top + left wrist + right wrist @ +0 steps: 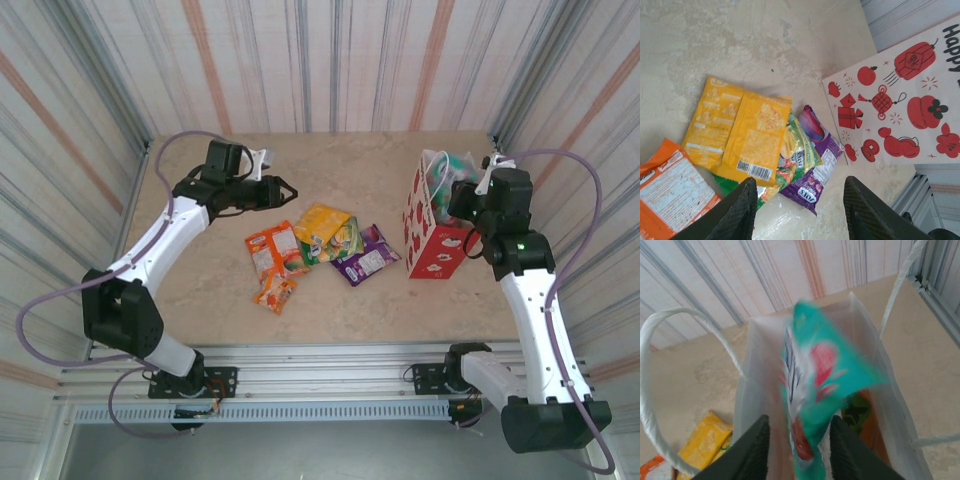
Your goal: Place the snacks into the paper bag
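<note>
- Snacks point(322, 240): five glossy packets lie bunched mid-table, two orange, one yellow, one green-yellow, one purple.
- A sixth, a green-and-red packet point(815, 385), is blurred at the mouth of the one paper bag point(432, 240), between the right gripper point(801, 422) fingers; I cannot tell whether it is gripped.
- Left gripper point(800, 185) hovers above the pile, jaws apart, empty.

glossy plastic snacks point(747, 135), matt paper bag point(900, 95)

My beige stone-patterned tabletop point(380, 310) lies in the middle of the overhead frame, striped wall panels point(330, 60) close it in across the top and both sides, and a silver metal rail point(320, 372) runs along the bottom edge
</note>
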